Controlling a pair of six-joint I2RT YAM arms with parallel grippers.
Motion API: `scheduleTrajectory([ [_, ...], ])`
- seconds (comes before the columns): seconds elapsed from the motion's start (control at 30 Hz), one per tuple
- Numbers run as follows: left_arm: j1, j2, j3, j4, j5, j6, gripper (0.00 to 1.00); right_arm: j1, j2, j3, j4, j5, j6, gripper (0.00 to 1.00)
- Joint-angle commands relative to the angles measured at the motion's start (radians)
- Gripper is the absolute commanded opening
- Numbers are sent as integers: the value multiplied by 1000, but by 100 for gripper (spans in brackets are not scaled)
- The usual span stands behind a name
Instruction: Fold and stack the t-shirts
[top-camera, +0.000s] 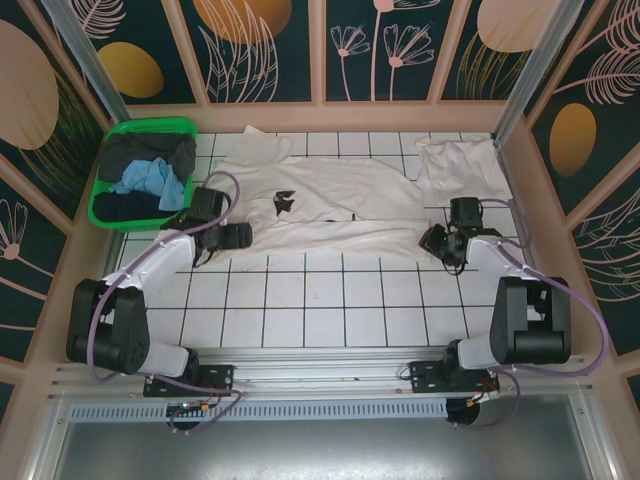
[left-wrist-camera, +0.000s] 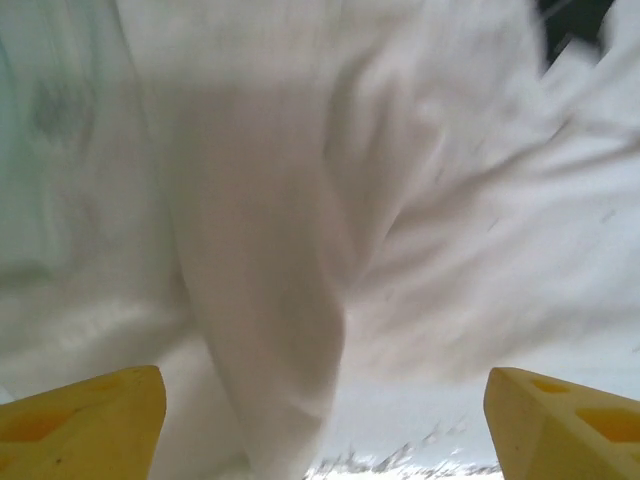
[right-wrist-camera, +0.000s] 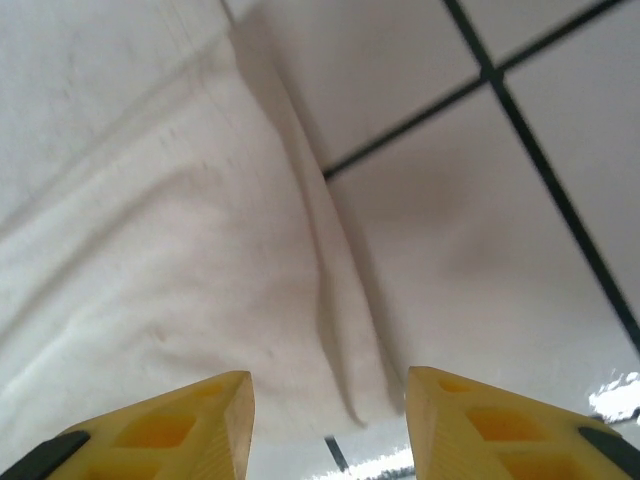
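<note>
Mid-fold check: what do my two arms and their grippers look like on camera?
The two match. The left arm and right arm have white links between bulky black joint housings, each trailed by a looping lilac-grey cable. The left gripper and right gripper have blocky yellow fingers with recessed pockets.

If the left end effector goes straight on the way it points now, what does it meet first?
The white t-shirt: its wrinkled cloth lies directly ahead of the left end effector, whose jaws stand open. It seems close, but depth is unclear.
</note>
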Motion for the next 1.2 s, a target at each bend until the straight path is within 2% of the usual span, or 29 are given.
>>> scheduleTrajectory([
  [0.0, 10, 20, -64, 81, 39, -73, 81, 20, 42, -5, 14, -28, 11, 41],
  [0.1, 9, 26, -67, 83, 29, -58, 78, 43, 74, 8, 17, -25, 9, 41],
  [0.23, 10, 52, -71, 74, 13, -45, 55, 62, 86, 4, 6, -1, 16, 39],
  [0.27, 11, 56, -67, 68, -4, -43, 47, 61, 94, 0, 5, 3, 16, 34],
  [0.33, 12, 50, -52, 43, -54, -45, 28, 53, 120, 17, -36, 41, 13, 15],
  [0.37, 14, 42, -43, 30, -70, -45, 21, 48, 123, 26, -63, 70, 16, 8],
  [0.43, 22, 7, -34, 9, -94, -40, 10, 29, 111, 37, -97, 104, 15, 3],
  [0.53, 45, -45, -46, -9, -140, -39, 0, -7, 68, 42, -114, 89, 9, 0],
  [0.83, 83, -98, -77, -24, -230, -92, 0, -94, 66, 66, -153, 67, -25, 0],
  [0.93, 85, -88, -67, -38, -247, -98, 0, -122, 89, 76, -185, 106, -36, 0],
  [0.97, 85, -75, -61, -40, -223, -94, 2, -126, 87, 78, -192, 115, -36, 0],
  [1.0, 85, -57, -55, -48, -212, -92, 10, -125, 82, 78, -193, 115, -38, 0],
  [1.03, 85, -41, -52, -55, -217, -95, 11, -126, 71, 75, -194, 104, -42, 1],
  [1.07, 85, -29, -54, -58, -222, -96, 10, -127, 64, 75, -196, 100, -42, 3],
  [1.1, 85, -18, -58, -60, -228, -99, 12, -127, 54, 77, -206, 103, -39, 10],
  [1.17, 85, -7, -55, -70, -247, -110, 21, -126, 33, 84, -237, 132, -37, 13],
])
